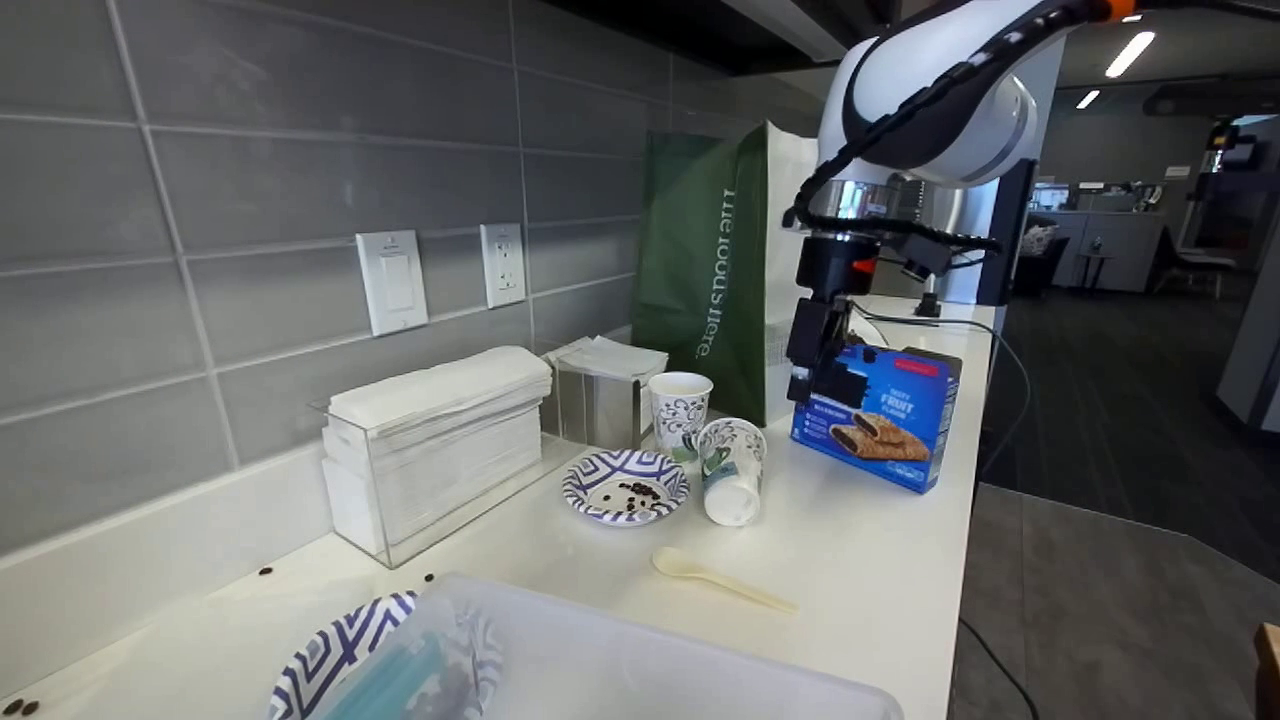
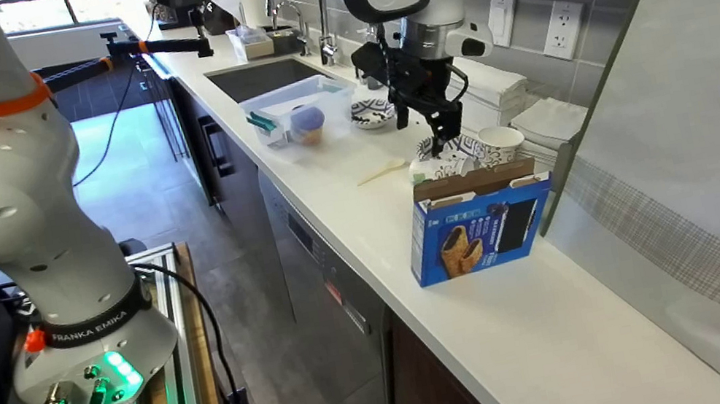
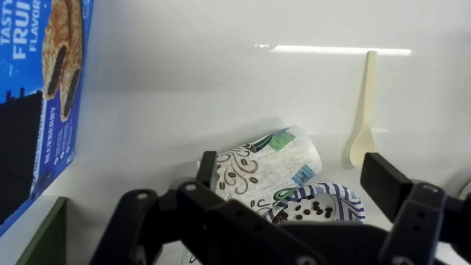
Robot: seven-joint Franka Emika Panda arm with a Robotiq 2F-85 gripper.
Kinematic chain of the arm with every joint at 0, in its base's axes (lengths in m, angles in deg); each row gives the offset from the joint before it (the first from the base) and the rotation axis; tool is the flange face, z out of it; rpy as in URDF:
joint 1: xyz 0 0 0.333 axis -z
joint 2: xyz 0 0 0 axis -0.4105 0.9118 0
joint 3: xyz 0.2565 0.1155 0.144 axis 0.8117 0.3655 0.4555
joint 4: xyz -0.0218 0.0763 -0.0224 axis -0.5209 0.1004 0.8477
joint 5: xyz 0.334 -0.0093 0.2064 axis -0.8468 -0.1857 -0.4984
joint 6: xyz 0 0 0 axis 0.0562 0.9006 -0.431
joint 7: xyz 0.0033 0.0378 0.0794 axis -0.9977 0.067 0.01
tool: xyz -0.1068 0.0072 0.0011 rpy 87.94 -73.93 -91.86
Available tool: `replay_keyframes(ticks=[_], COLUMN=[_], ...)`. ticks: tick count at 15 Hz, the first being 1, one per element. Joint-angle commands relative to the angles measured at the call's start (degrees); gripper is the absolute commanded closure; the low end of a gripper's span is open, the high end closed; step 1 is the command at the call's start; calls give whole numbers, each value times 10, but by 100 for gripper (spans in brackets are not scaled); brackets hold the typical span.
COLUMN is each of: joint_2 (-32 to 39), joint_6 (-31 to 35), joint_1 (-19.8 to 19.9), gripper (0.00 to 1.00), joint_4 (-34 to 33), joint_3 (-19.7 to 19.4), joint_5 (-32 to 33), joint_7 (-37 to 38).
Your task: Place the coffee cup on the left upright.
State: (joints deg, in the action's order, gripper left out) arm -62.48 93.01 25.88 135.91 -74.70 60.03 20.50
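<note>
The coffee cup (image 3: pixel 266 165) lay on its side on the white counter (image 3: pixel 184 55), just beside a patterned bowl (image 3: pixel 352 202), its base toward the spoon (image 3: pixel 367 110). The empty gripper (image 3: pixel 294 175) hung above it, fingers spread wide. The cup's long axis slanted more along the finger-to-finger line than across it, so gripping its sides would probably need a turn.

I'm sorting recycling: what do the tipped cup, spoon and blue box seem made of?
Tipped cup: likely paper, matte-looking, with printing on a pale wall.
Spoon: smooth, evenly cream, so probably plastic, though bioplastic is possible.
Blue box: probably cardboard, smooth and printed; bare brown shows along its top.
</note>
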Motion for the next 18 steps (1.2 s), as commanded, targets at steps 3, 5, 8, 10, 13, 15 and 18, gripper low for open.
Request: replay_keyframes(ticks=[3, 5, 8, 10, 13, 15, 18], joint_2=[73, 98, 131, 149, 172, 183, 194], joint_6=[24, 33, 31, 29, 36, 36, 28], joint_1=[17, 27, 43, 56, 71, 79, 87], gripper=[0, 0, 0, 0, 0, 0, 0], joint_4=[-49, -65, -86, -99, -112, -120, -132], joint_3=[1, 7, 19, 29, 40, 45, 50], joint_5=[-30, -53, -104, -145, -194, -212, -230], joint_7=[-148, -196, -255, -286, -321, -339, -356])
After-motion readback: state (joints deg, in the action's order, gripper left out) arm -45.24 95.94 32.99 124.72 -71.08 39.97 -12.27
